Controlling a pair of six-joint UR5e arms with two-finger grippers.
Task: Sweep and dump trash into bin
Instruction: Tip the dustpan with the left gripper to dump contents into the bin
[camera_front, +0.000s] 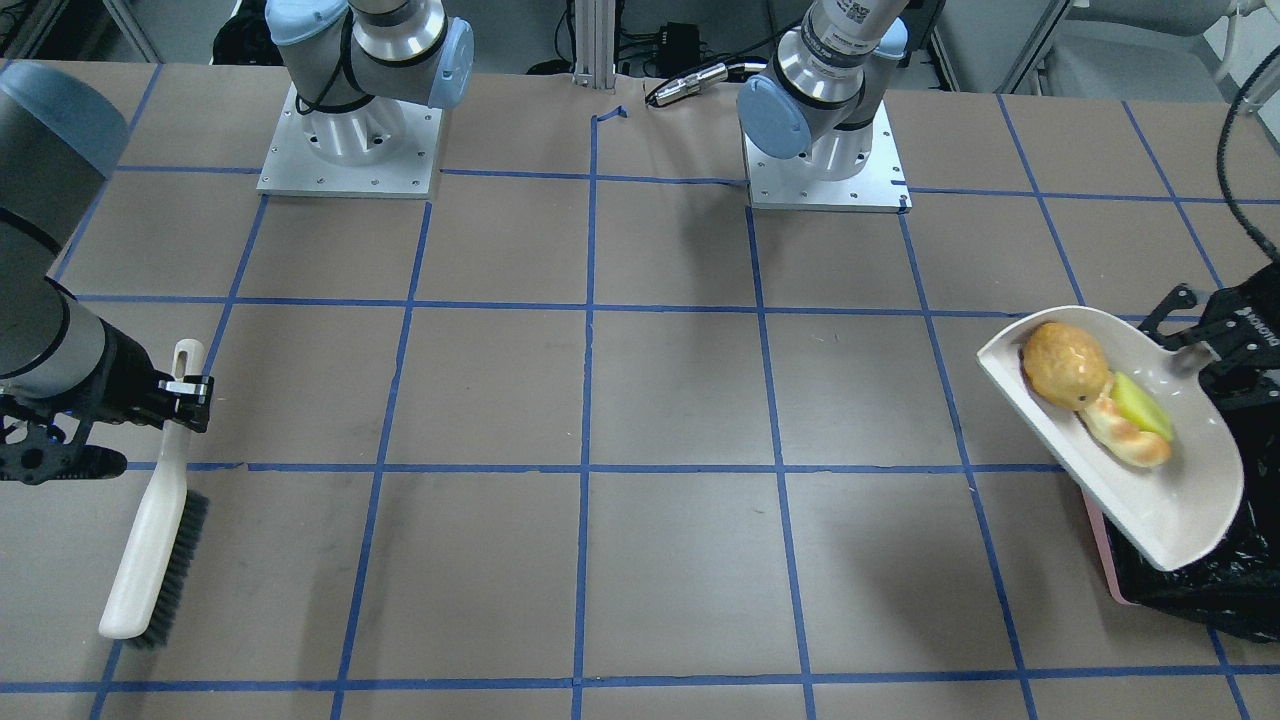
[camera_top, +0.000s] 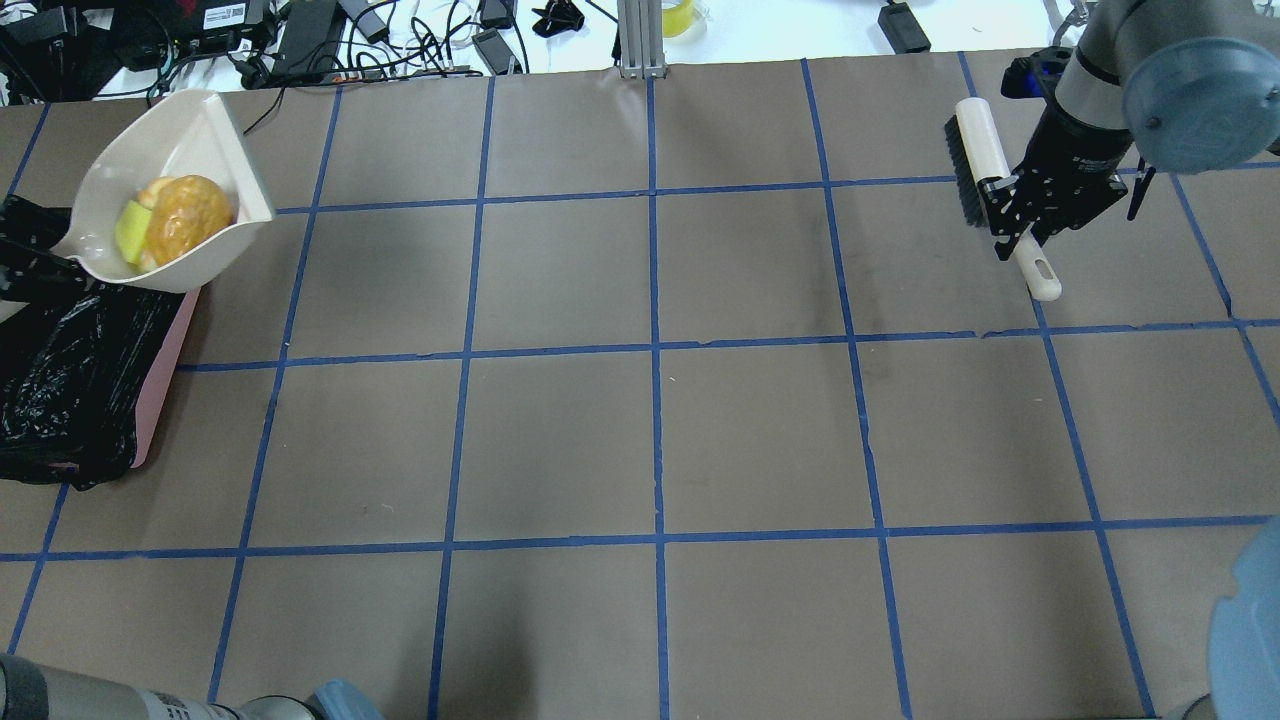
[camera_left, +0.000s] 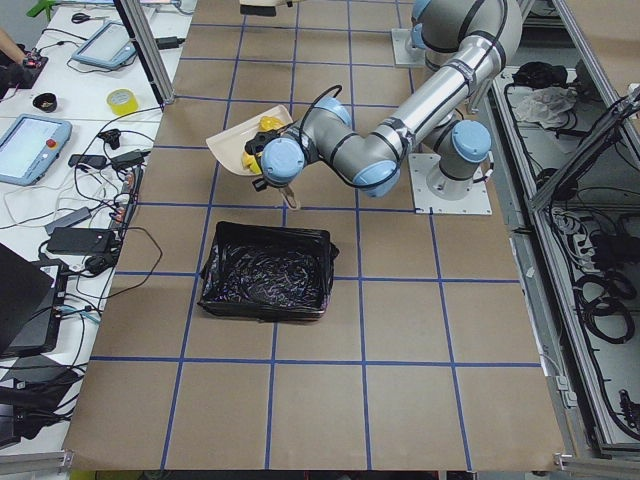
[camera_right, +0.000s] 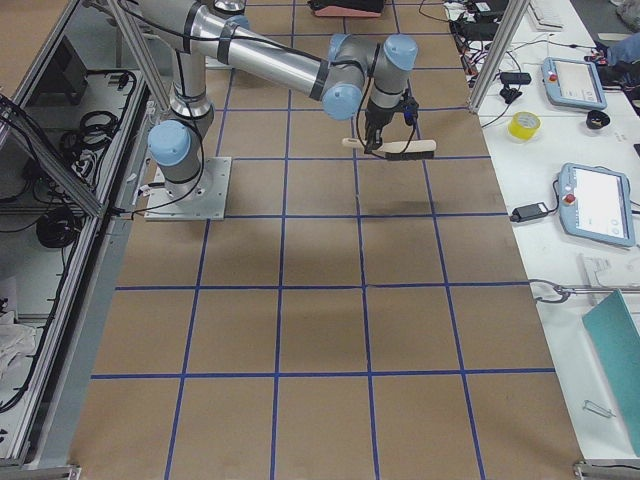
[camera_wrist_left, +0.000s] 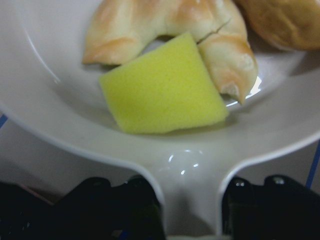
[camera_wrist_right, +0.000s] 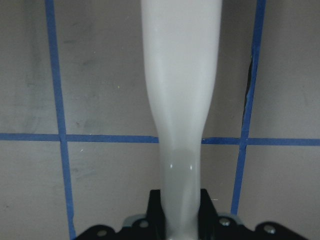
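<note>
1. Left gripper (camera_front: 1192, 356) is clamping the dustpan (camera_front: 1160, 500) at the right edge, trash (camera_front: 1095, 395) sitting inside, by the bin (camera_front: 1103, 545).
2. Right gripper (camera_front: 190, 388) is gripping the brush (camera_front: 150, 560), left side.
3. I'd be centring over the bin before tipping.

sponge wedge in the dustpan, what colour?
Yellow-green. The sponge wedge shows best in the left wrist view, lying against the croissant.

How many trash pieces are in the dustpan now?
3, all in the dustpan: sponge wedge nearest its handle, croissant behind it, potato-like lump toward the lip. Anything beneath them would be hidden.
</note>
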